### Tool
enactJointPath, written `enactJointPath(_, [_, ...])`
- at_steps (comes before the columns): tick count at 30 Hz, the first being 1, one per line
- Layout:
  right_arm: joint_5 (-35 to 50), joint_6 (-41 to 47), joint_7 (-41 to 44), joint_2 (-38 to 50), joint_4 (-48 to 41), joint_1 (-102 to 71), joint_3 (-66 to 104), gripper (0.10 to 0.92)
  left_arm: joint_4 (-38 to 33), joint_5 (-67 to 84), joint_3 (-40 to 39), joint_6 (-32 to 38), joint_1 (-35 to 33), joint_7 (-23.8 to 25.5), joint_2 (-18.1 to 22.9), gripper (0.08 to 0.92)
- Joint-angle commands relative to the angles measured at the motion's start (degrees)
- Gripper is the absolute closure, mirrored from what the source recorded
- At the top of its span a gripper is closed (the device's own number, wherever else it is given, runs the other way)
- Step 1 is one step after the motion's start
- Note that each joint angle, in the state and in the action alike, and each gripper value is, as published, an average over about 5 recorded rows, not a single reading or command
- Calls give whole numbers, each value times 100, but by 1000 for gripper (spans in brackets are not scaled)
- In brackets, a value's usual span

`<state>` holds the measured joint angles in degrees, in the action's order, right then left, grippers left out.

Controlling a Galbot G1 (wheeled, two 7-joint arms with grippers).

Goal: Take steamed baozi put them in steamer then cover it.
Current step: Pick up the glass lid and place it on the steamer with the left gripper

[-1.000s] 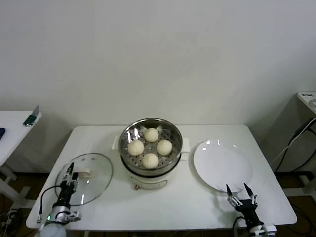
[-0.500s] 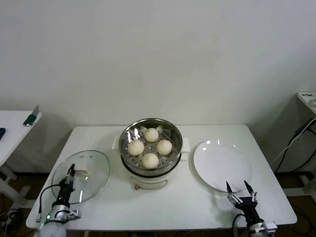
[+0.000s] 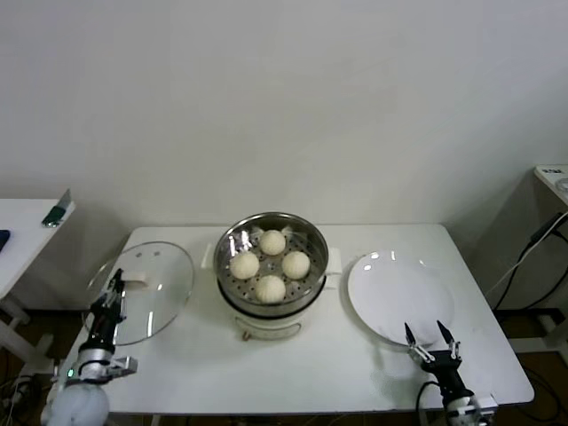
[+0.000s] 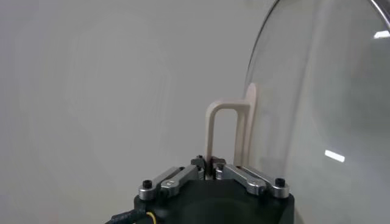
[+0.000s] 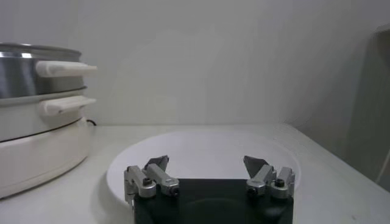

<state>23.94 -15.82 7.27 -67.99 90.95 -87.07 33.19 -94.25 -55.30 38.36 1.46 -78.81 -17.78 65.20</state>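
Left arm is cut off at the lower picture edge in the head view; only the left gripper [image 3: 113, 286] and wrist are seen, left of the steamer [image 3: 271, 266]. Its fingers [image 4: 209, 165] are seen in the left wrist view pressed together, pinching the cream-white oblong handle [image 4: 231, 133] of the cover [image 3: 142, 290]. The cover is held tilted, left of the steamer and apart from it; its far rim is cut off in the left wrist view.

Cover: clear glass, round, domed, metal rim. Steamer: shiny stainless steel, round, perforated floor, seated on a white cooker base with side handles. Four steamed baozi [image 3: 270, 264] are set inside it in a diamond, pleated, domed, cream-white, close together.

Right gripper [image 3: 429, 343] is noted right of the steamer, at the near edge of a flat white plate [image 3: 395, 293]; its fingers are spread apart, with nothing between them. Its arm is mostly out of frame.

Surface: plain white table [image 3: 328, 359], matte. A bare pale wall is seen behind the steamer. A second white table is partly seen far left of the steamer; small items on it are too small to identify
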Motion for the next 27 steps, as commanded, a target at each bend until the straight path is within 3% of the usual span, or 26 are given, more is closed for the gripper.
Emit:
enactJointPath(1, [-3,-11,6,11,41,7,13,203,-2358,492,-282,-1689,-88,1675,-403,849])
enactJointPath(11, [-17,-79,16,49,4,39,7,203,-2807,-584,-1825,-3450,986,2839,-444,849])
enactJointPath(19, [-2,-128,18,149,-51,170,-41,203,-2546,-1850,-3043,-3942,1551,3462,497,849])
enactJointPath(27, [34,-264,23,243,-257,298,-86,203,-2018,-2637,-3674,-4059,1986,3596,1484,849])
